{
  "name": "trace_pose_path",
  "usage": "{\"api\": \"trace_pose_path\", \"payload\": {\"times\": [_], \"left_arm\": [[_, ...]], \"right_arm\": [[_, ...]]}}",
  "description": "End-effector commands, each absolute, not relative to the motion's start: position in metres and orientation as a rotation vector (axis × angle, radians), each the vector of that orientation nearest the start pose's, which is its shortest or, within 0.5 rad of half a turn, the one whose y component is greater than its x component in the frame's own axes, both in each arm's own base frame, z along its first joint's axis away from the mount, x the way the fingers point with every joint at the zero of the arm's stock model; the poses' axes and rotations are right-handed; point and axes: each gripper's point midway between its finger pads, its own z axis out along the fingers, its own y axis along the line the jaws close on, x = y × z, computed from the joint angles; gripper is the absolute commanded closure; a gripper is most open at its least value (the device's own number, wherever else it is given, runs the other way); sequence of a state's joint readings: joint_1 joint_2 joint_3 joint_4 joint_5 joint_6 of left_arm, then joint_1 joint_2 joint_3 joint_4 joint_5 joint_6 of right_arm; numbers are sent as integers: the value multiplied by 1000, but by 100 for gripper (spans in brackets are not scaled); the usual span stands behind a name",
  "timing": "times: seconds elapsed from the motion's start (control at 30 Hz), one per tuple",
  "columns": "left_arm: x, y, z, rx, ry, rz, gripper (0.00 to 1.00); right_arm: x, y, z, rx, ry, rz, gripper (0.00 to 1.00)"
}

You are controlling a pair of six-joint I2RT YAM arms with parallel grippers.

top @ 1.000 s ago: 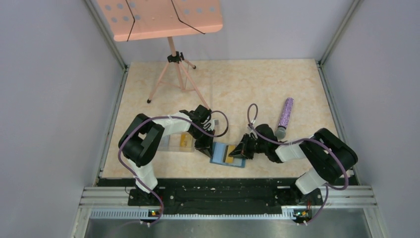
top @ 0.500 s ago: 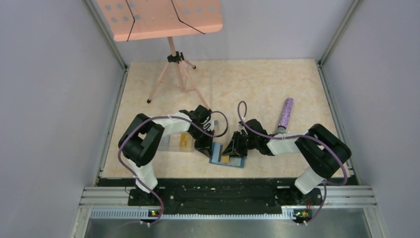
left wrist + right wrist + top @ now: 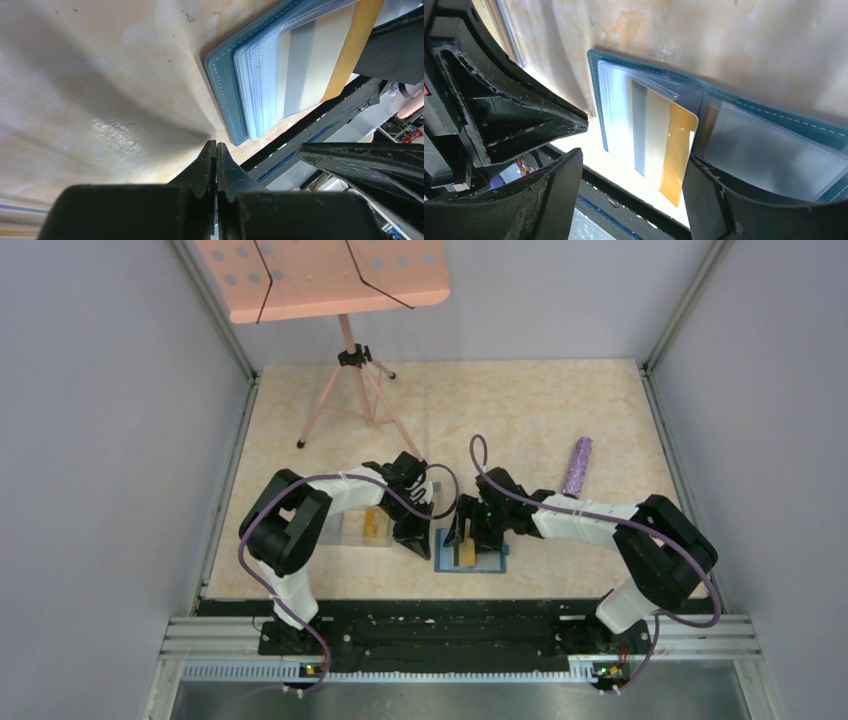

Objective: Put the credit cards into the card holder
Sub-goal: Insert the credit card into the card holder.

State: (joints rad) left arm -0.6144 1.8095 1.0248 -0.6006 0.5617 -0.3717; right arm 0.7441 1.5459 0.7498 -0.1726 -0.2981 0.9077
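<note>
1. The clear plastic box (image 3: 352, 529) lies at 9 o'clock of the work zone, beside the left arm. One yellow-gold card (image 3: 376, 525) lies inside it.

2. The left gripper (image 3: 216, 159) has its jaws pressed together on nothing. Its tip points down at the table just beside the 9 o'clock edge of the card holder (image 3: 472, 556), as it did one second ago. Contact with the holder cannot be confirmed.

3. The card holder lies open and flat. One second ago it sat skewed; it is now square with the near table edge.

4. The inserted card (image 3: 659, 150), gold with a grey stripe, sits partly under a clear pocket. Its gold end projects from the pocket toward the holder's middle, at 3 o'clock.

5. The right gripper (image 3: 631, 200) was closed at the holder's 3 o'clock side one second ago. It is now over the holder with jaws apart, straddling the inserted card without clamping it.

Judgement: the card is released but not fully seated. It needs pushing home, and then the card in the box follows.
</note>
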Motion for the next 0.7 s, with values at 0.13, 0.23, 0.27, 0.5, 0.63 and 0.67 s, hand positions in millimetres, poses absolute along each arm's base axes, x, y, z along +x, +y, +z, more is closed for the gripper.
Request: {"api": "trace_pose_path", "payload": {"times": [0.13,0.23,0.27,0.5,0.63,0.67], "left_arm": [[188,-273,25,475,3044,-1021,100],[190,-277,30,470,3018,-1054,100],[191,-279,33,468,3004,-1069,100],[198,-284,44,445,2954,-1117,100],[198,-285,43,430,2953,-1141,99],[198,-286,43,424,2951,-1150,98]], "right_arm": [[188,285,53,24,2810,804,23],[188,287,66,17,2763,858,18],[188,287,70,22,2746,873,16],[185,279,80,77,2693,904,10],[180,271,73,55,2712,862,9],[180,270,74,53,2707,862,9]]}}
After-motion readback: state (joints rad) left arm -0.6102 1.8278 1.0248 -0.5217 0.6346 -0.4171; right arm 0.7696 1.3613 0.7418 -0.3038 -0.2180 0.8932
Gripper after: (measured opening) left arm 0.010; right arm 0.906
